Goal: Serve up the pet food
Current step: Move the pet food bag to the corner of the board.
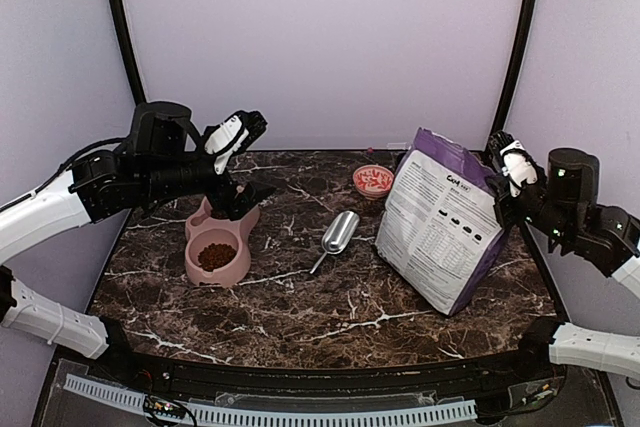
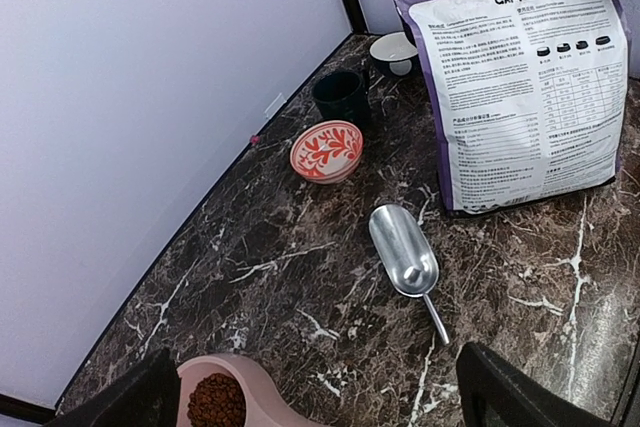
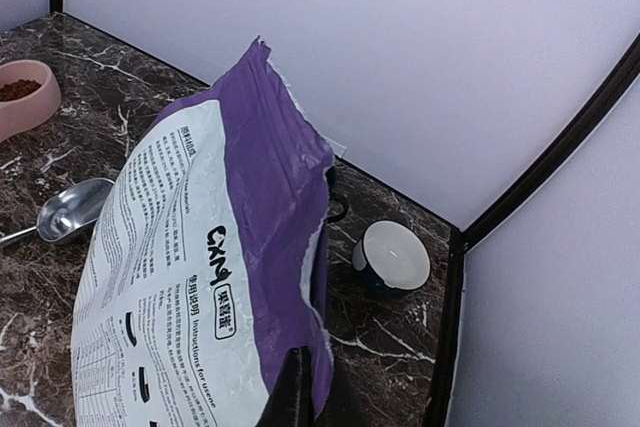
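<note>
The pet food [image 1: 216, 256] is a small heap of reddish-brown kibble in the near cup of a pink double bowl [image 1: 240, 265], also seen in the left wrist view as kibble [image 2: 216, 402] in the bowl [image 2: 255, 372]. My left gripper [image 1: 235, 199] hovers over the bowl's far cup, open and empty, fingers [image 2: 505, 397] wide apart. A metal scoop [image 1: 340, 232] lies empty on the table. The purple-and-white bag [image 1: 440, 232] stands upright at the right. My right gripper [image 3: 305, 387] is shut on the bag's torn top edge [image 3: 300, 197].
A red-patterned small bowl [image 1: 372, 180] sits behind the scoop. A dark mug [image 2: 340, 95] and a dark bowl with white inside [image 3: 392, 257] stand behind the bag near the back wall. Walls close in the marble table [image 1: 330, 317] on three sides.
</note>
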{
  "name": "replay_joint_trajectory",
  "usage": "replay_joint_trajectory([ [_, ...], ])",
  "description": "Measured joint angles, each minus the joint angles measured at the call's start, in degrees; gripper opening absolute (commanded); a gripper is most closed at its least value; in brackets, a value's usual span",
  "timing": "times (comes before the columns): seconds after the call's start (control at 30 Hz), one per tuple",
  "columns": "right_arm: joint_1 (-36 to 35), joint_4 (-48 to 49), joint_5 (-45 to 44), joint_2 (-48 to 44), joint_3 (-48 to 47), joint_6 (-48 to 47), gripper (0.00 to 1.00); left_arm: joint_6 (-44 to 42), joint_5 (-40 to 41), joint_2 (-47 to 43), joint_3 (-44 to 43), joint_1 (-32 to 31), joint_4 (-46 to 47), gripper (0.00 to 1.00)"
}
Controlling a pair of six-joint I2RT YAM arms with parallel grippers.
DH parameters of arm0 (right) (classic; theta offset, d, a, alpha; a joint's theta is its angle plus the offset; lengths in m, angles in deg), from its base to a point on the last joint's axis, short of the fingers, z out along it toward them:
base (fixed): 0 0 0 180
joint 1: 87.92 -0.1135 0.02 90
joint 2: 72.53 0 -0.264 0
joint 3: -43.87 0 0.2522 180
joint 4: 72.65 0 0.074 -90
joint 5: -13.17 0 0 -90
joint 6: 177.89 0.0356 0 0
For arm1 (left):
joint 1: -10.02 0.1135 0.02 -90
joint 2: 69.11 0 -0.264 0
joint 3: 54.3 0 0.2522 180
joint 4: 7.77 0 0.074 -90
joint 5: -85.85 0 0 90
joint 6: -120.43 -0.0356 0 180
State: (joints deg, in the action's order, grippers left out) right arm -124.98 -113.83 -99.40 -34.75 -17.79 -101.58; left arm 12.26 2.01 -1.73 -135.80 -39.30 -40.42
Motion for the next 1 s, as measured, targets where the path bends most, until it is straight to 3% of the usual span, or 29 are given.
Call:
replay_joint_trajectory([
  [1.0, 4.6, -4.3, -13.8, 0.2, -2.4, -7.8, 0.00, 0.0, 1.0, -0.9, 0.3, 0.0, 0.9, 0.99],
])
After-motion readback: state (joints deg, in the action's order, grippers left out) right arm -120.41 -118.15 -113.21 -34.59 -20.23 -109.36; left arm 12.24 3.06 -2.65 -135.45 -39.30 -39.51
